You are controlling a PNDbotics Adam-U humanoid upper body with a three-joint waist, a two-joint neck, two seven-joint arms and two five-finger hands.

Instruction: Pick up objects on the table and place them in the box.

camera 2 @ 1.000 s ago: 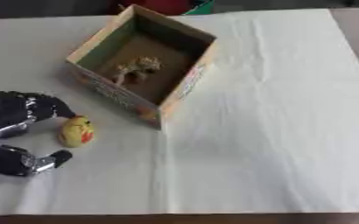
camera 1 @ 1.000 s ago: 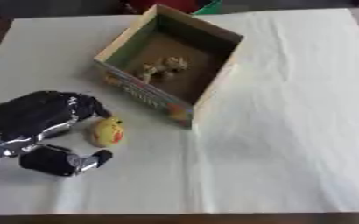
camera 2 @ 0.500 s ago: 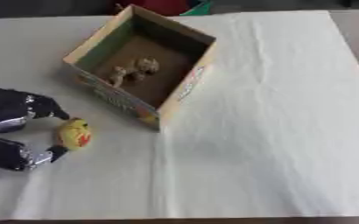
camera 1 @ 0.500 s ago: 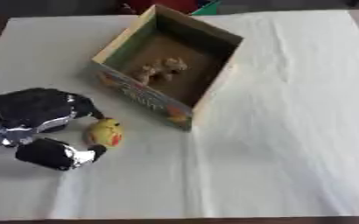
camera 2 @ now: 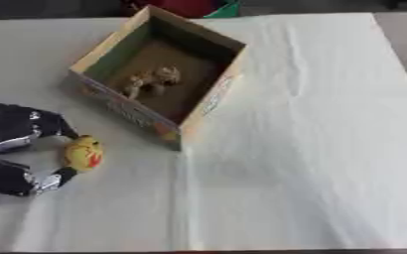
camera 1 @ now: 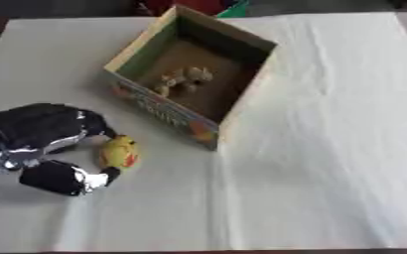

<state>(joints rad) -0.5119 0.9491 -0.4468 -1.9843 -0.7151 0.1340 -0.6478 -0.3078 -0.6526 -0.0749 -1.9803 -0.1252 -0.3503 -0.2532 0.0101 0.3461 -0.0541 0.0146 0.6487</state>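
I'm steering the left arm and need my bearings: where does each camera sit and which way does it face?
Left eye view: in the head, looking down at the white-covered table; the black-and-silver left robot hand shows at lower left.
Right eye view: beside it, same downward aim, scene shifted left; that hand is cut by the edge.
Both share the open cardboard box, the tan toy inside it, and the small yellow rounded toy between the hand's fingers and thumb.

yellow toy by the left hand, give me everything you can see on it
The yellow toy is small, rounded and egg-like, mostly yellow with a red-orange patch on its right side; finer detail cannot be made out. It lies on the white table cover, in front of and left of the cardboard box, apart from it. The left hand brackets it: fingers curl at its upper edge, the thumb tip at its lower edge, seemingly touching. It is not lifted.
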